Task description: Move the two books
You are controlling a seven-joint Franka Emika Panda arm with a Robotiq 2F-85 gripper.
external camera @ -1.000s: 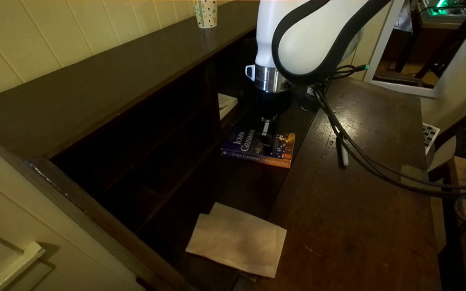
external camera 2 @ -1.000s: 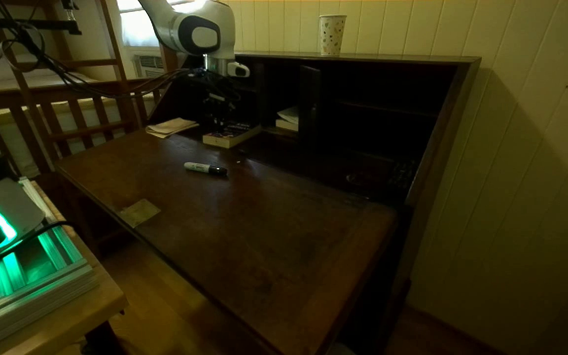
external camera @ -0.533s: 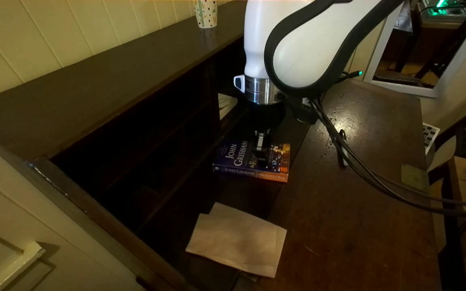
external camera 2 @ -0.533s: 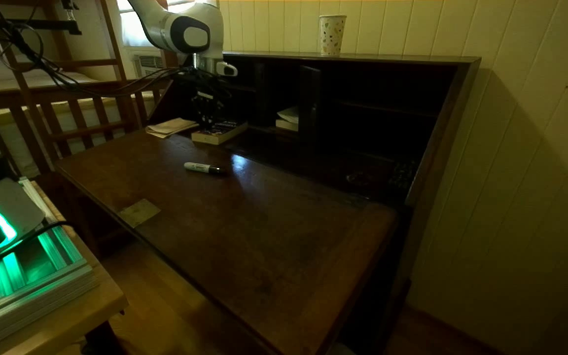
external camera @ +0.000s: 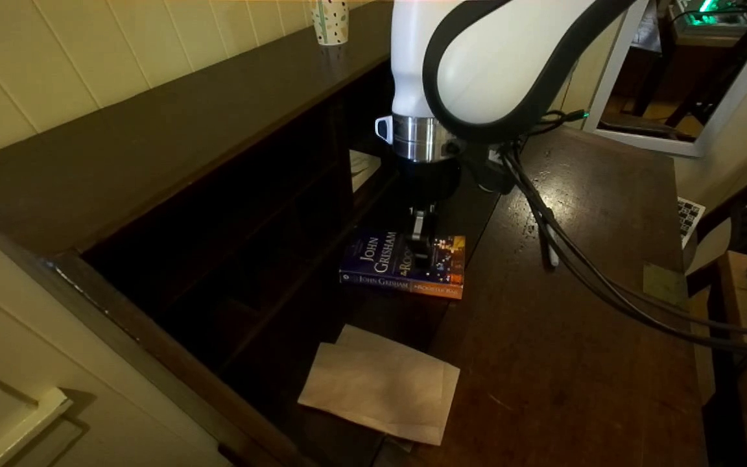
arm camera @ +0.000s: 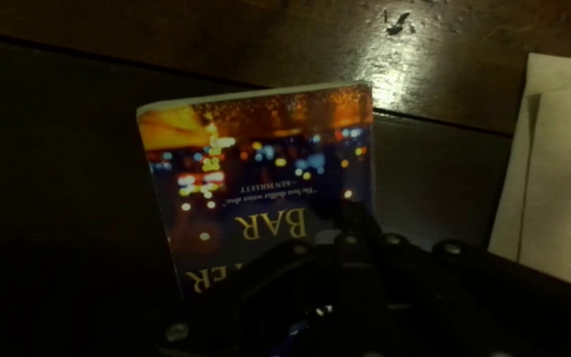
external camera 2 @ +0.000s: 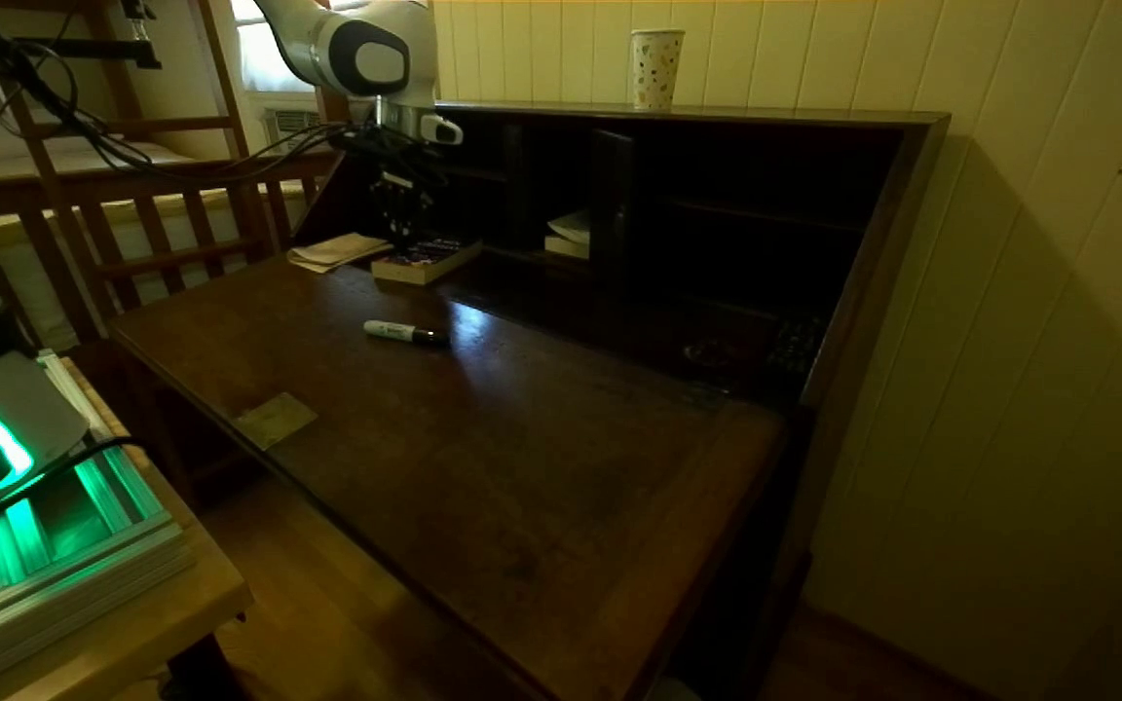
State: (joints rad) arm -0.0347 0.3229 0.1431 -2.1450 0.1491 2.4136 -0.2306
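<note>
The dark blue book with orange-yellow marks point(external camera: 380, 259) lies flat on the desk, in front of the compartments. It also shows in an exterior view point(external camera 2: 425, 263) and in the wrist view point(arm camera: 265, 163). My gripper point(external camera: 421, 263) points down over the book, its fingertips at the cover. In the wrist view my gripper point(arm camera: 347, 210) looks shut, its fingers together over the cover near the book's right edge, not around the book. A pale whitish book point(external camera 2: 567, 245) lies in a desk compartment, partly hidden; it also shows in an exterior view point(external camera: 364, 170).
Folded tan paper point(external camera: 383, 389) lies near the blue book; the wrist view shows it at the right point(arm camera: 558, 173). A marker point(external camera 2: 405, 333) lies on the desk board point(external camera 2: 522, 467). A patterned cup point(external camera 2: 656, 70) stands on the top shelf. An open compartment door point(external camera 2: 612, 209) sticks out.
The blue book has slid along the desk toward the tan paper, with my gripper moving along on top of it. Most of this motion came in the earlier half second.
</note>
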